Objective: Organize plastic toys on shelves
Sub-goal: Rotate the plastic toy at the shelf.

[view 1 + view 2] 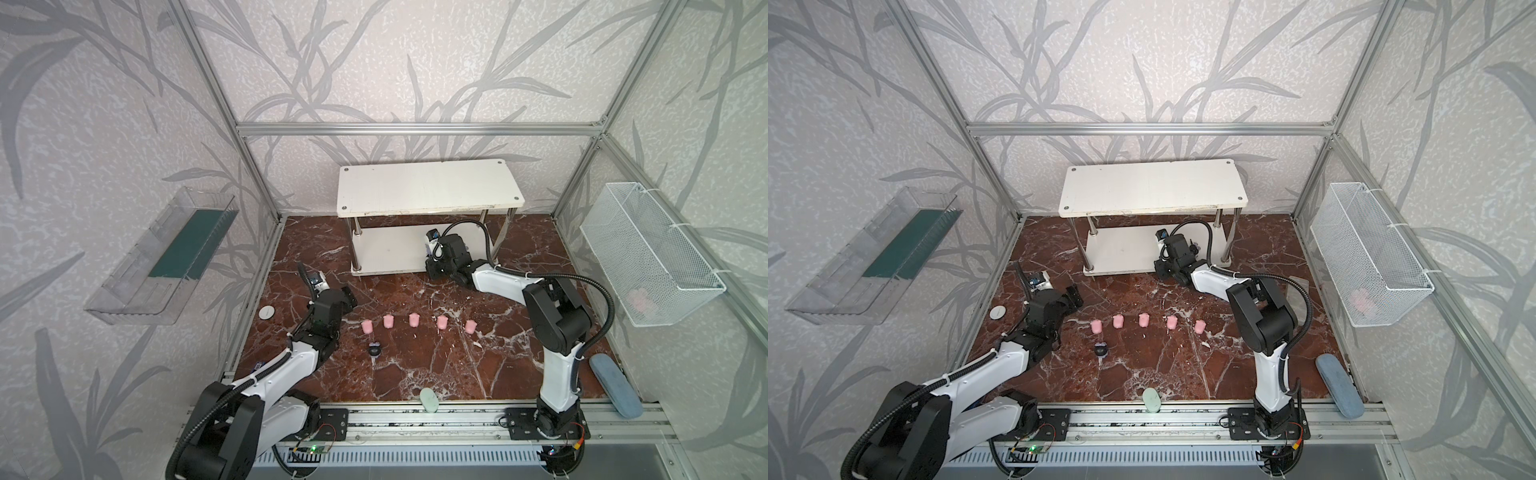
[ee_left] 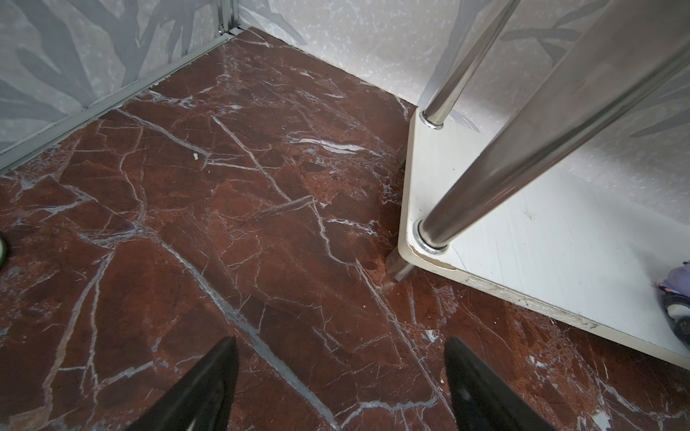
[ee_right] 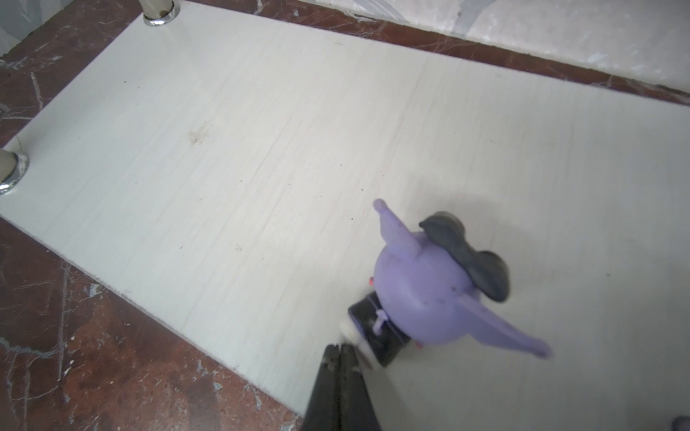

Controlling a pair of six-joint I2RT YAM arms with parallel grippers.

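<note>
red-brown veined marble tabletop [image 1: 415,365] carries a white two-board rack [image 1: 428,191] on smooth chrome posts. five rounded pink pigs [image 1: 414,320] stand in one row on the marble, one small black figure [image 1: 375,350] nearby. one purple long-eared figure [image 3: 422,294] stands on the lower board, with the right gripper [image 3: 340,349] pinched together empty beside its base. the left gripper [image 2: 338,343] gapes wide above the marble.

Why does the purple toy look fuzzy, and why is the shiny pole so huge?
In the right wrist view the purple figurine is soft-edged, its ear tips smeared, and it throws a faint shadow on the lower shelf. In the left wrist view the chrome post is close to the lens, so it looks huge, with pale glare streaks.
</note>
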